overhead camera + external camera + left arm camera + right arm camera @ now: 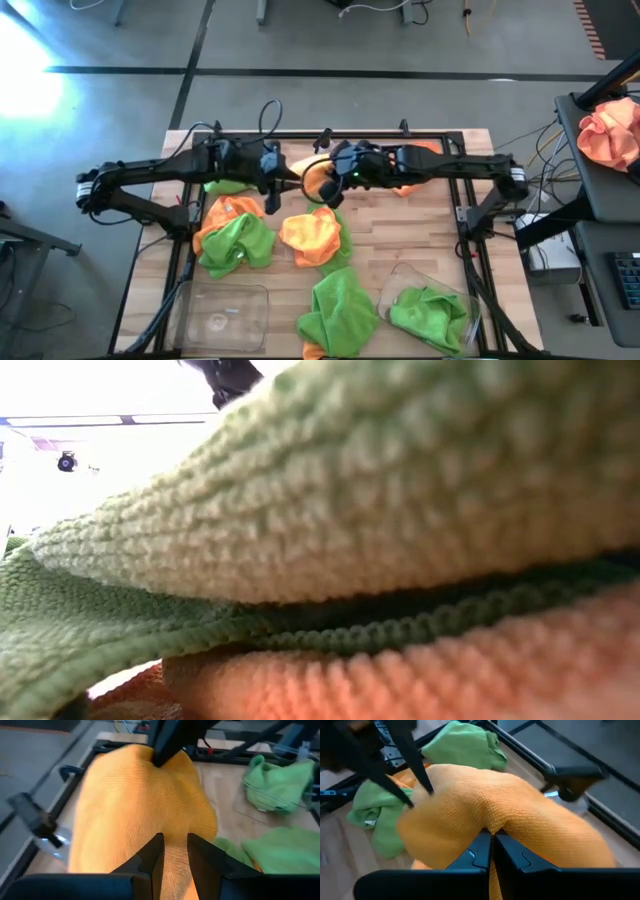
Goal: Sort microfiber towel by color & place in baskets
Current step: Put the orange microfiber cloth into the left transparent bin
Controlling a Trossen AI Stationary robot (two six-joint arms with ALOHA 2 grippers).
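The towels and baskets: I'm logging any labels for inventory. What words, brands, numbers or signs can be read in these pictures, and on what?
None: no readable text in any view.
Green towel: a small white tag shows at its edge, too small to read.
Orange towel, held by the left gripper and right gripper: no print.
Baskets: clear plastic, no label seen.
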